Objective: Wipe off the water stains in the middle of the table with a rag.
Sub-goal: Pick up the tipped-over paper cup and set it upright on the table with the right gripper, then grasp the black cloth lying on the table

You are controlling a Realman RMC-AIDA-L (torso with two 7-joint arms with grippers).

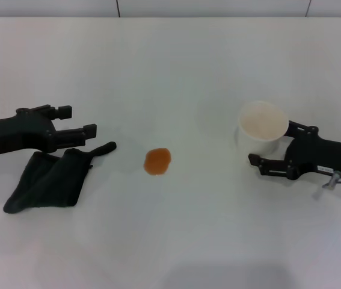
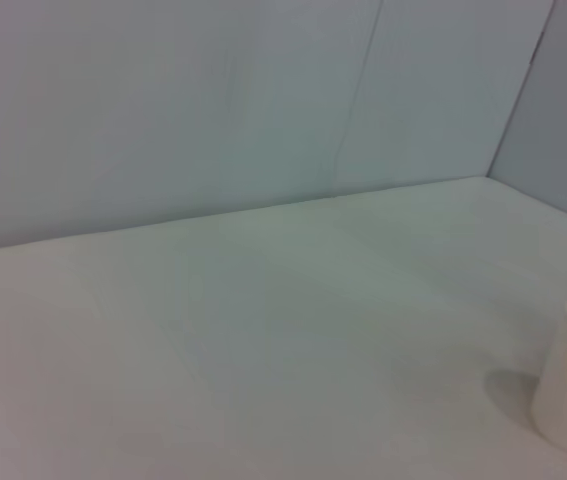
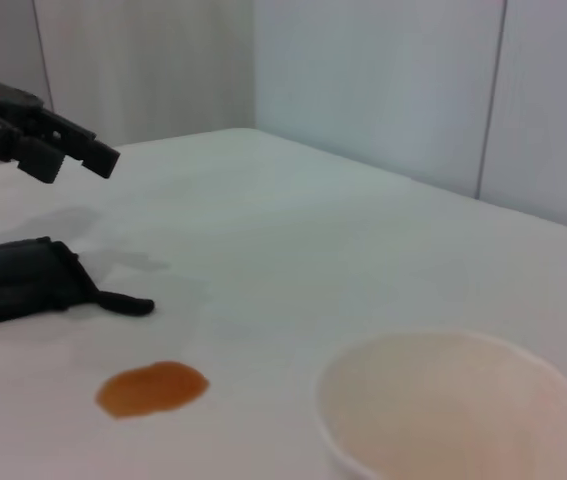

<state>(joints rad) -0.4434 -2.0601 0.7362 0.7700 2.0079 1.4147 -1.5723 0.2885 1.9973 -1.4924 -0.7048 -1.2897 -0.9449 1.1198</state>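
your left gripper (image 1: 77, 122), fingers spread and empty, hovers above the crumpled dark cloth rag (image 1: 47, 179); the orange-brown water stains (image 1: 157, 161) sit at its 3 o'clock. the right gripper (image 1: 272, 147) brackets the white paper cup (image 1: 262, 127): nudge it, more spills.

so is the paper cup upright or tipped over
Upright: the white paper cup stands on the table with its open mouth facing up, between the right gripper's open fingers.

You see: left gripper (image 3: 68, 160) open above rag (image 3: 23, 282) | water stains (image 3: 152, 388) near cup (image 3: 451, 408) | table (image 3: 343, 240)
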